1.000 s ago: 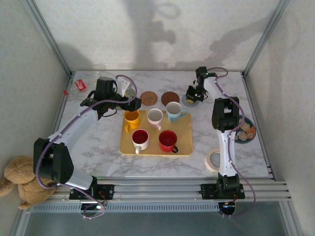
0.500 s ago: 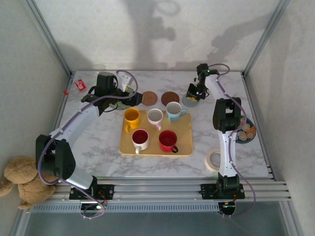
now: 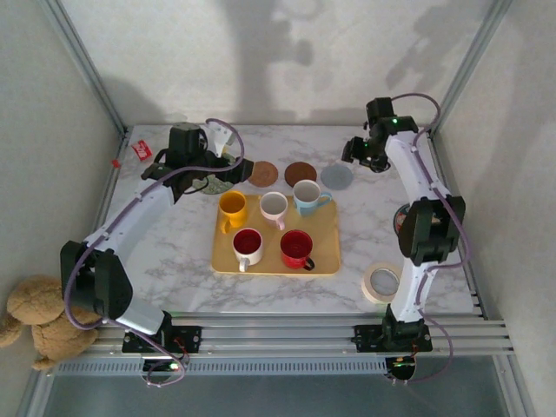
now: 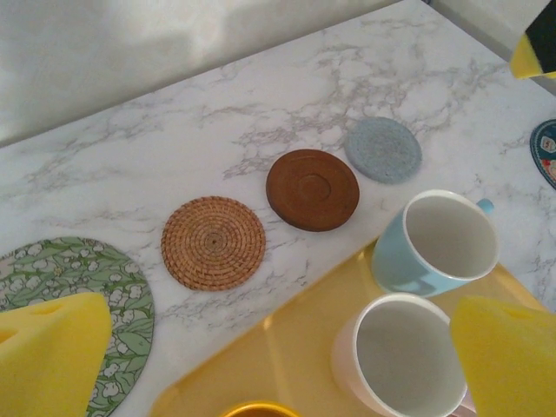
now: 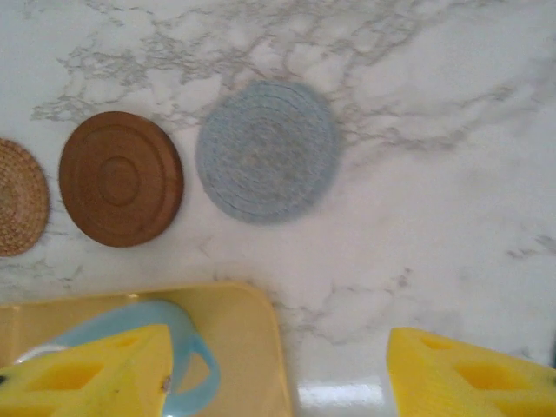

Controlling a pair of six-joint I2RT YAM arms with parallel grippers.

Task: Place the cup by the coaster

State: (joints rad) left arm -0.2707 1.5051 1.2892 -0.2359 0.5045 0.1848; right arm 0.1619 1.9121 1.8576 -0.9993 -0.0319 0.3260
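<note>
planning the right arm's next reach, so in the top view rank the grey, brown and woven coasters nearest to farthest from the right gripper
1. grey coaster, right end of the row, just beside the right gripper
2. brown wooden coaster, middle of the three
3. woven coaster, left end of the three
</note>
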